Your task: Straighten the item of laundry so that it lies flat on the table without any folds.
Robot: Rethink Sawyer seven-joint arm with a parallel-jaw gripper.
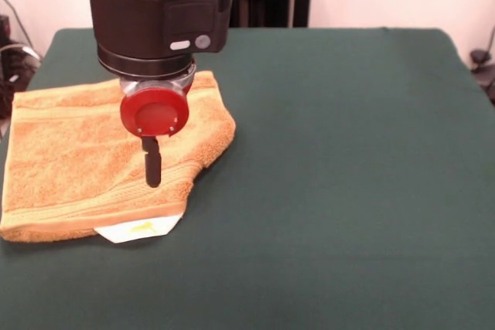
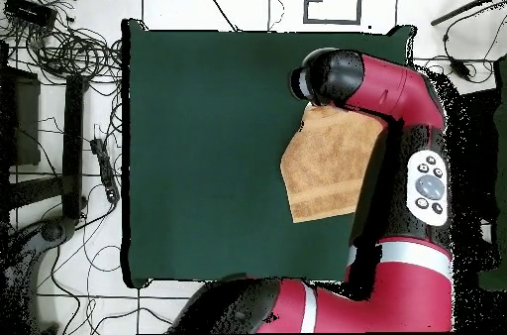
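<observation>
The orange-tan towel (image 1: 77, 152) lies at the left side of the dark green table (image 1: 348, 152) in the front view. Its right edge is folded under into a slanted corner, and a stripe band runs along its near end. A white tag (image 1: 139, 228) sticks out from under the near edge. My gripper (image 1: 152, 179) hangs straight down over the towel's right near part, by the stripe band. It does not touch the cloth. In the overhead view the towel (image 2: 327, 167) lies near the table's (image 2: 198, 153) right edge, and the arm's wrist (image 2: 327, 78) hides the gripper.
The towel's left end reaches the table's left edge in the front view. In the overhead view the red arm (image 2: 421, 172) runs along the table's right side. Cables (image 2: 69, 54) and stands lie on the floor to the left of the table.
</observation>
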